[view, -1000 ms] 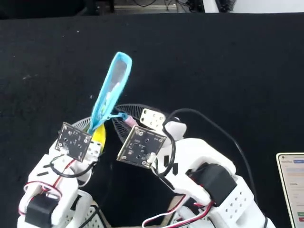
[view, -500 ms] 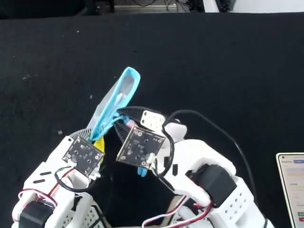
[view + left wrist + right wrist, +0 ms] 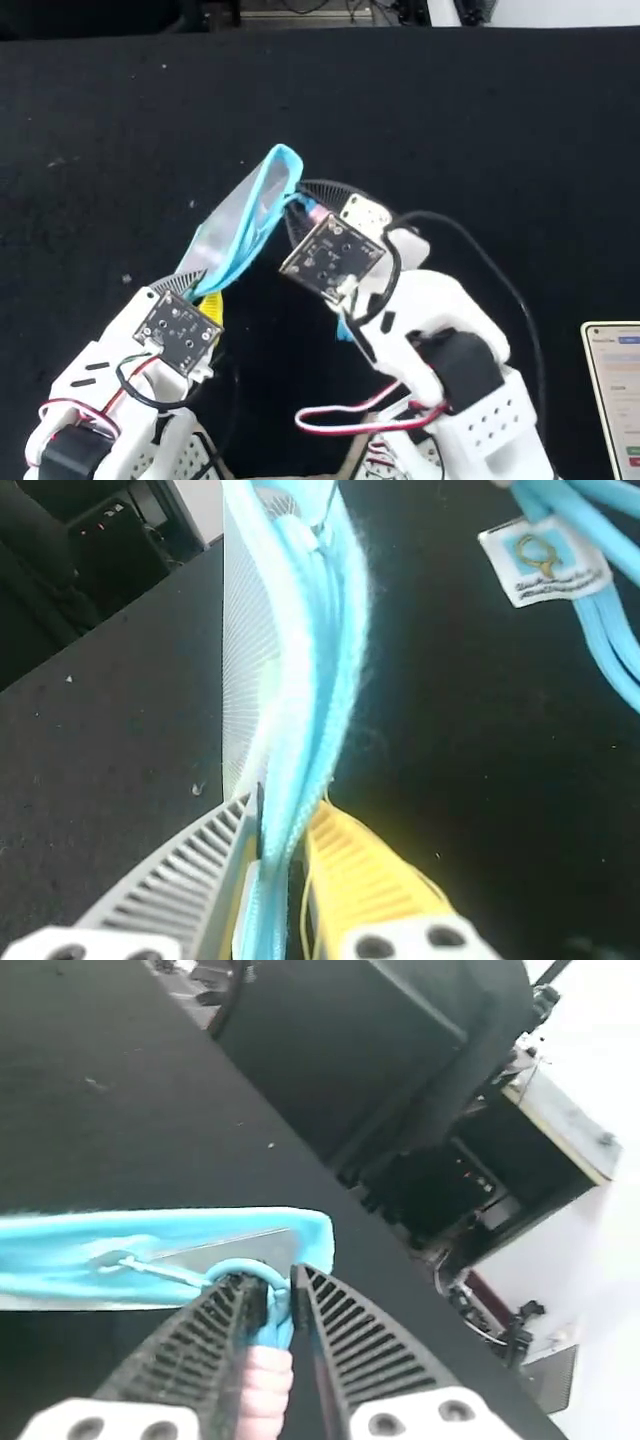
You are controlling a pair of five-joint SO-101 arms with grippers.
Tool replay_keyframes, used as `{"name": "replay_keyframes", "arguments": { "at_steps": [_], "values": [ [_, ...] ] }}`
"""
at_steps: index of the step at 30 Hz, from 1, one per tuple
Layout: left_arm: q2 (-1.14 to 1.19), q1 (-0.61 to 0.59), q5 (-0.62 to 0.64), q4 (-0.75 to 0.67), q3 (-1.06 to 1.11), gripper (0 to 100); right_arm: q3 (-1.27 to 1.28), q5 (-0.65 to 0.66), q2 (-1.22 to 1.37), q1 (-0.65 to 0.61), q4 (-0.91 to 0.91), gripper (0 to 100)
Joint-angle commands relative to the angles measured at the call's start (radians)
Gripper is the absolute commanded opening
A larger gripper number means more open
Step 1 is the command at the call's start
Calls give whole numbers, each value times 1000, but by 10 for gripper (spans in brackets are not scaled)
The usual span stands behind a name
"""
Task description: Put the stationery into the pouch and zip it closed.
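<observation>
We are holding the light-blue mesh pouch (image 3: 238,228) up off the black tabletop (image 3: 480,150), stretched slantwise between our two arms. Our left gripper (image 3: 204,293) is clamping the pouch's near end: in the left wrist view its grey and yellow fingers (image 3: 360,880) are pressing on either side of the blue fabric edge, with the left gripper (image 3: 283,852) closed tight on it. The pouch (image 3: 290,650) is rising away from those fingers, edge-on, with its pale mesh side facing one way.

Our right gripper (image 3: 298,206) is sitting at the pouch's far, upper end. In the right wrist view the right gripper (image 3: 279,1295) is pinching a light-blue cord loop (image 3: 262,1272) between its black ribbed fingers, just beside the pouch's corner (image 3: 300,1230). We cannot tell how far the zip is running shut.

More blue cords with a white label tag (image 3: 543,560) are hanging beside the pouch. A white-framed screen (image 3: 614,400) is lying at the tabletop's edge, well apart from both arms.
</observation>
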Motion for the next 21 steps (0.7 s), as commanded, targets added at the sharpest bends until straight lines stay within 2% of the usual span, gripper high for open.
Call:
{"name": "replay_keyframes", "arguments": {
  "at_steps": [1,7,12,21],
  "values": [
    [-3,4,-2,15,-48,30,56,5,-7,84,-153,11],
    [-3,4,-2,15,-47,30,120,-3,-5,163,-258,11],
    [-3,4,-2,15,-54,30,108,-101,5,241,-288,11],
    [-3,4,-2,15,-54,30,-18,-107,249,364,-310,11]
  ]
}}
